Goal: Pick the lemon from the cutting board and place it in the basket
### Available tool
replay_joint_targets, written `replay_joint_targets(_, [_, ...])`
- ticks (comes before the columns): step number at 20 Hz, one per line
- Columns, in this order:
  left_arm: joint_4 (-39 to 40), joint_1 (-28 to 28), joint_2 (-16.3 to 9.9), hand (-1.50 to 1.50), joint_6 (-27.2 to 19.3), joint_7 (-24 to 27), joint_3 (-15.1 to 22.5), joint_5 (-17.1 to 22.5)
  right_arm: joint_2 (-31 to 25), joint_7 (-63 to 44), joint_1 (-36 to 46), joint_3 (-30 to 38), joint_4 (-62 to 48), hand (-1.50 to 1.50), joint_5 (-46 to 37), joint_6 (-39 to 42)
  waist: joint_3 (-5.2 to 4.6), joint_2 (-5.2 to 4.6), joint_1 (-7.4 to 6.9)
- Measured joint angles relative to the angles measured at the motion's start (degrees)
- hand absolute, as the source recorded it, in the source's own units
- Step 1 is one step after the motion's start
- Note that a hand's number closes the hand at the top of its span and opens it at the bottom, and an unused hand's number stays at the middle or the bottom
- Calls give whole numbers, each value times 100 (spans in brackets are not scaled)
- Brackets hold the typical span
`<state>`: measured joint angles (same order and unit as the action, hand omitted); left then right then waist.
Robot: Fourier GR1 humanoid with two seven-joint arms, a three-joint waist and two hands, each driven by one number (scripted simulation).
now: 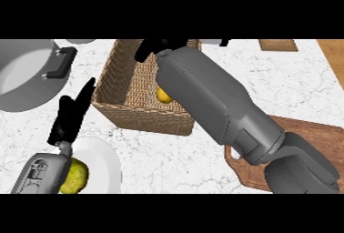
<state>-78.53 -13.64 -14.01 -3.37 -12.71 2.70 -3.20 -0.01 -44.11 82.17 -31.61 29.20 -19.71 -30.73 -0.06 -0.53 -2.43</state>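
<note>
Lying in basket (128, 98), lemon (163, 95) below right hand (153, 47); grip unclear.

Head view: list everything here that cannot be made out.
- Lemon in the basket: mostly hidden by the right forearm.
- Right robot hand: only dark fingers show above the forearm, cut by the top edge; open or shut cannot be told.
- Cutting board: largely covered by the right arm.
- Pot: cut off at the left edge.
- Yellow-green fruit on the plate: partly behind the left forearm, kind unclear.
</note>
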Motion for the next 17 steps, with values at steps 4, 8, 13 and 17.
replay_joint_targets(4, [89, 0, -80, 0, 53, 71, -136, 41, -20, 35, 60, 116, -36, -150, -204, -674, 1, 20, 77])
replay_joint_targets(8, [43, 37, -159, 0, 111, 16, -279, 138, -180, -124, -67, 284, 117, -150, -383, -1118, 4, 65, 195])
replay_joint_targets(13, [94, 117, -203, 0, 102, 49, -383, 133, -666, -326, -533, 550, 707, -150, -404, -1230, 8, 107, 345])
replay_joint_targets(17, [44, 205, -193, 0, 42, -5, -412, 100, -1204, -458, -1244, 625, 1680, -150, -326, -1110, 12, 159, 497])
